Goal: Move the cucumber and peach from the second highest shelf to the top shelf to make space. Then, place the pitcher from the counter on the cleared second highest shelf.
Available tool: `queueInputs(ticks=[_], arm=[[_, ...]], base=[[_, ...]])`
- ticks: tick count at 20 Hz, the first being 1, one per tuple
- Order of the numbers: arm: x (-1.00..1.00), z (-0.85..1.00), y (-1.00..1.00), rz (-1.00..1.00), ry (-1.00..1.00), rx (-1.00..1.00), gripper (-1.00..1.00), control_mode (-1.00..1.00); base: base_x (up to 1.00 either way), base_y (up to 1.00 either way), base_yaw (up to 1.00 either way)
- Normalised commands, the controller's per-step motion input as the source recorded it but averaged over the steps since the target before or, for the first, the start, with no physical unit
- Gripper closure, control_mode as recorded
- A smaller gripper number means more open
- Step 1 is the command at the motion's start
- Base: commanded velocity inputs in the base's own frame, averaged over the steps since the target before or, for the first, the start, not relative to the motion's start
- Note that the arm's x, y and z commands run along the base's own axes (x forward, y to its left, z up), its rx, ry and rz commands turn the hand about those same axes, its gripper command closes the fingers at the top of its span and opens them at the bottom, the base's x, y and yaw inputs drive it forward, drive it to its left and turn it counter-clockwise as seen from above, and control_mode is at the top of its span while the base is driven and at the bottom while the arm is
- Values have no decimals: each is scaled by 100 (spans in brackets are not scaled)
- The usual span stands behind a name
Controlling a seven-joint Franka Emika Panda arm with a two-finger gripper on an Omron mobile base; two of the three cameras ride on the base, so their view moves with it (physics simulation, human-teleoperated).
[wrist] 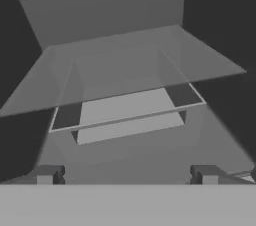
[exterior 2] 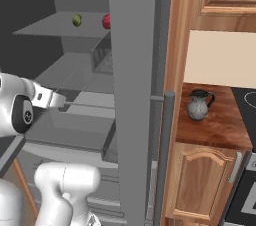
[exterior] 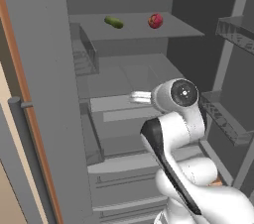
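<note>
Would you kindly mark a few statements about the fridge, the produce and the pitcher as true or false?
1. The cucumber and the peach lie on the same fridge shelf. True.
2. The pitcher stands inside the fridge. False: it stands on the counter beside the fridge.
3. The gripper holds the peach. False: its jaws are open and empty.
4. The cucumber and the peach lie apart. True.
5. The pitcher lies tipped over. False: it stands upright.
</note>
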Motion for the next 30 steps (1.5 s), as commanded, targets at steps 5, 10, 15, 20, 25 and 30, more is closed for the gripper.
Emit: queueInputs(ticks=[5, 10, 15, 20, 25, 30], arm=[[-50, -13, -10, 18, 4, 20, -100, -100], [-11, 2, -37, 15, 9, 9, -100, -100], [0, 0, -23, 2, 9, 0, -100, -100], [0, -7, -17, 0, 2, 0, -100, -100], [0, -3, -1, 0, 0, 0, -100, -100], [0, 0, 0, 0, 0, 0, -100, 100]], base=[[0, 0, 0], [0, 0, 0], [0, 0, 0], [0, 0, 0], [0, 0, 0], [-12, 6, -1]])
